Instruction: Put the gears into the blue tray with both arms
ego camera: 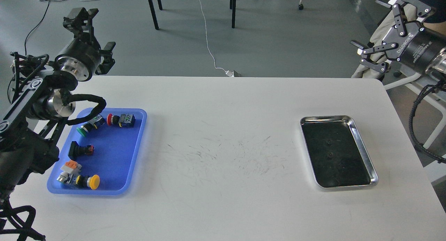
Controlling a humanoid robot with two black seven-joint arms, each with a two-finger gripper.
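The blue tray lies at the table's left and holds several coloured-capped push buttons, with no gear visible in it. Small black gears are faintly visible on the dark bottom of the steel tray at the right; another gear lies just below the first. My left gripper hangs open and empty above the table's far left corner, behind the blue tray. Beyond the table's far right corner, my right gripper is spread wide open, empty, and well away from the steel tray.
Push buttons with a red cap, a green cap and a yellow cap lie in the blue tray. The white table between the trays is scuffed. Chair legs and cables are on the floor behind.
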